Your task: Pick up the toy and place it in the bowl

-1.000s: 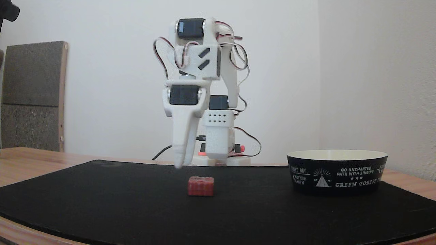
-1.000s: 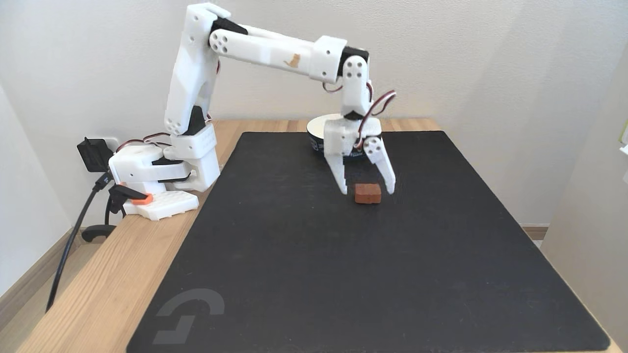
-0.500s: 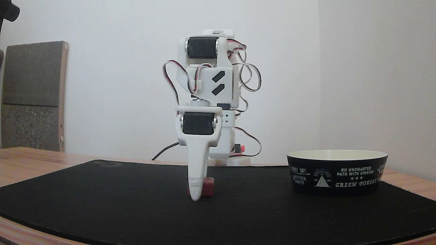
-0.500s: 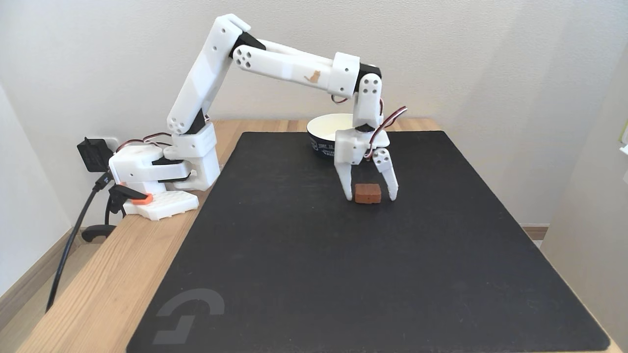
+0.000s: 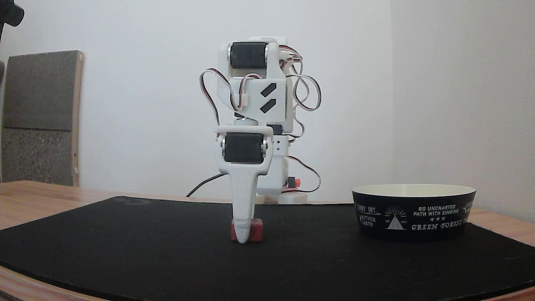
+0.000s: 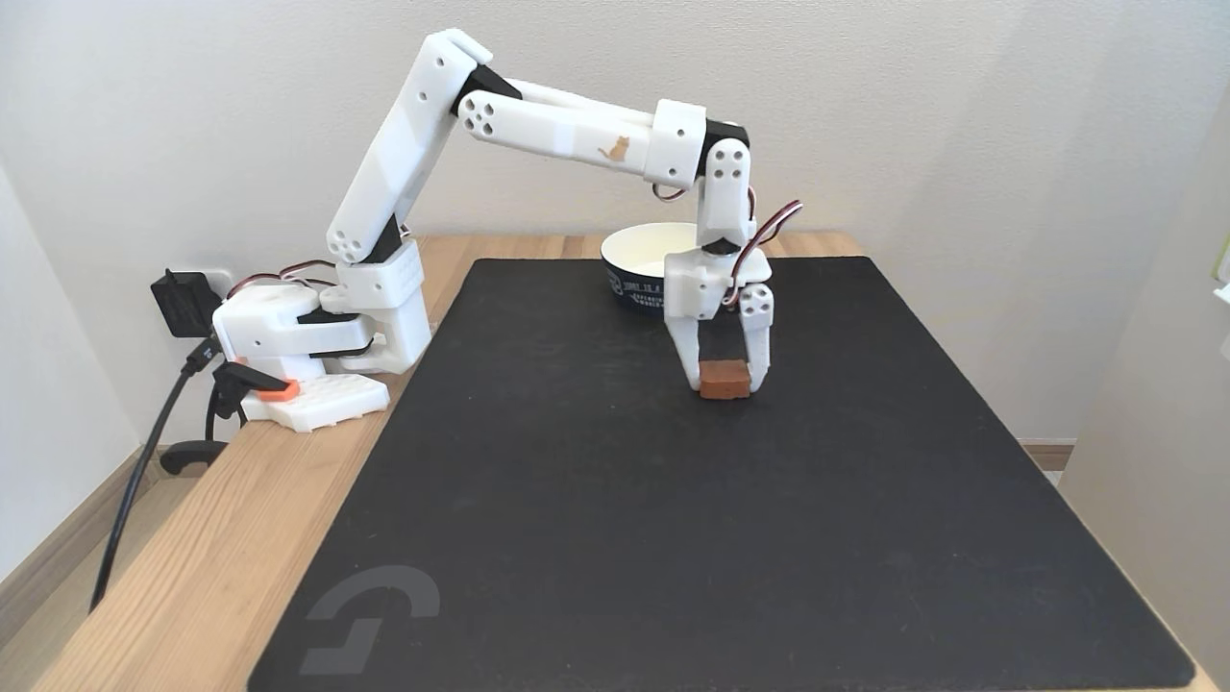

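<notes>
In a fixed view, the gripper points straight down with its two white fingers closed against the ends of the red toy block, which sits on the black mat. In a fixed view from table level, one finger covers the block's middle. The black bowl stands well apart to the right there.
</notes>
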